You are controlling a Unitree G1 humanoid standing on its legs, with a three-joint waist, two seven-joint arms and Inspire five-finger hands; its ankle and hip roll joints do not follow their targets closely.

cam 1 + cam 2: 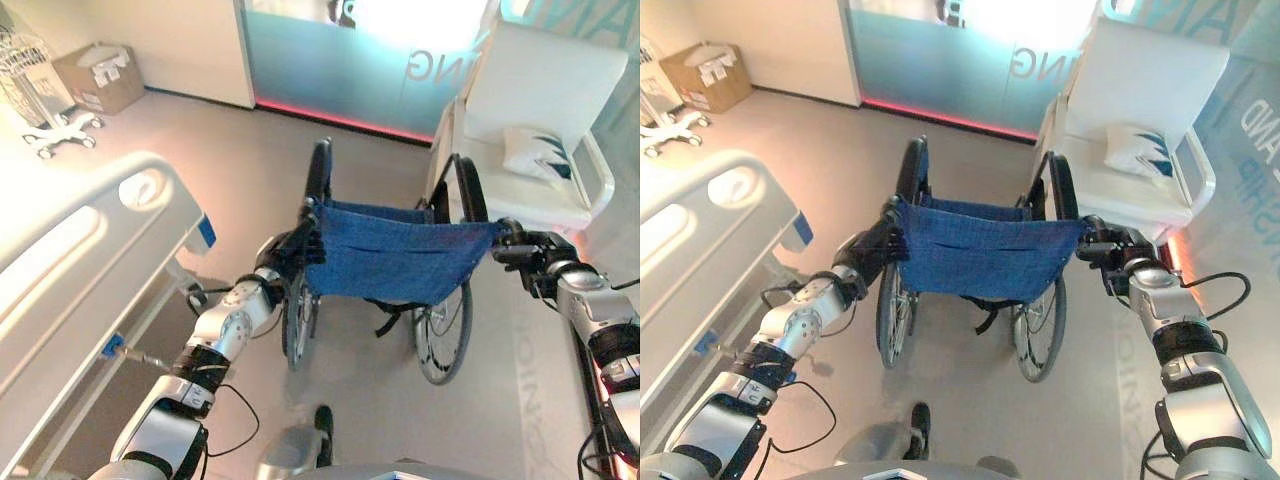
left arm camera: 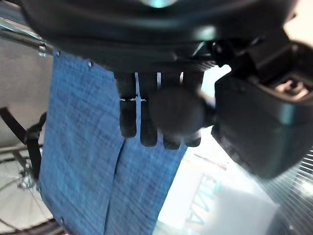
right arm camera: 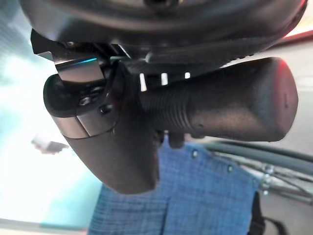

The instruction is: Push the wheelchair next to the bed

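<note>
1. Fingers (image 2: 146, 122) of the left hand (image 1: 290, 252) are curling round the wheelchair's left push handle; in the left wrist view the handle end is showing between fingers and thumb.
2. Fingers of the right hand (image 1: 1110, 250) are wrapping the ribbed right grip (image 3: 230, 105), holding it firmly.
3. Wheelchair (image 1: 980, 260) is standing on the floor (image 1: 240, 160) straight ahead of both hands, its blue backrest stretching between them and its seat facing away, towards the frosted glass partition.
4. Bed (image 1: 90, 270) is lying to the robot's left, its long side running roughly parallel to the wheelchair's heading, with a strip of floor between bed rail and left wheel (image 1: 297, 320).
5. Judging from this, the push is needing a leftward bias: the right hand driving further forward than the left, swinging the chair towards the bed.
6. Left wheel is the nearer risk for clipping the bed frame.
</note>
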